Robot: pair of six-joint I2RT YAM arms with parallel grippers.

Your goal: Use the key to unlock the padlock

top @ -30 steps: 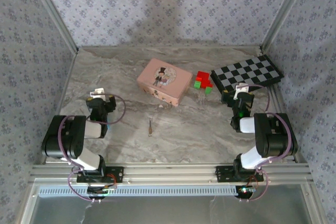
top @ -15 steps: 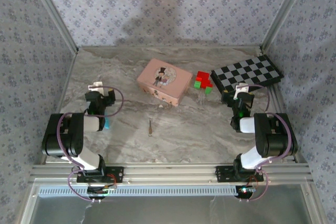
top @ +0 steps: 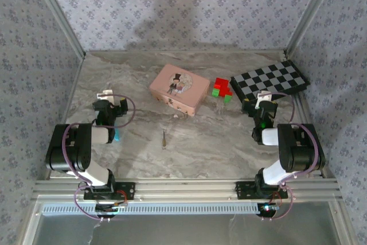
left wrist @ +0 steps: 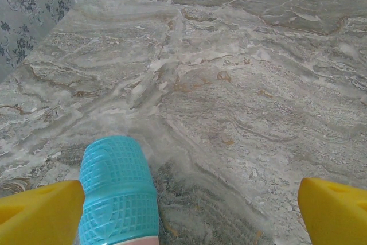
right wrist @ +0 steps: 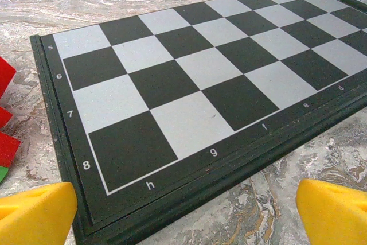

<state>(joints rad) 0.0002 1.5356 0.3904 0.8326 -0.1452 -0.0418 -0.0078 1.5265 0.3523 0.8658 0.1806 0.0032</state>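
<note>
Tough read from above. A thin brass-brown sliver (top: 164,138) lies on the marble table (top: 206,147) on the near side of the pink box (top: 179,88), well apart from it. A smaller speck (top: 175,116) sits just off the box's near edge. Which of the two is padlock and which is key I can't tell at this size. Both arms are well away from them.

The left gripper (left wrist: 186,210) has its yellow fingers (left wrist: 40,210) cropped at the bottom corners of its wrist view. They are spread wide over bare marble and grip nothing. A blue ribbed thing (left wrist: 117,190) pokes up just beside one finger, with its lower end out of frame, and I can't say what it is. From above, this gripper sits well to the left of the pink box and nearer than it.

The right gripper (right wrist: 183,212) has its jaws wide apart too, tips cropped, holding nothing. It faces the chessboard (right wrist: 189,84), which lies to the right of the pink box. Red and green blocks (top: 222,90) lie between box and board, and the right wrist view clips them at its edge.

Compared with a second ago, the left arm has swung. Its gripper now sits farther back and a touch farther from the pink box, and a blue patch now shows beside the arm. Box, blocks, board, sliver, speck and right arm are where they were.
</note>
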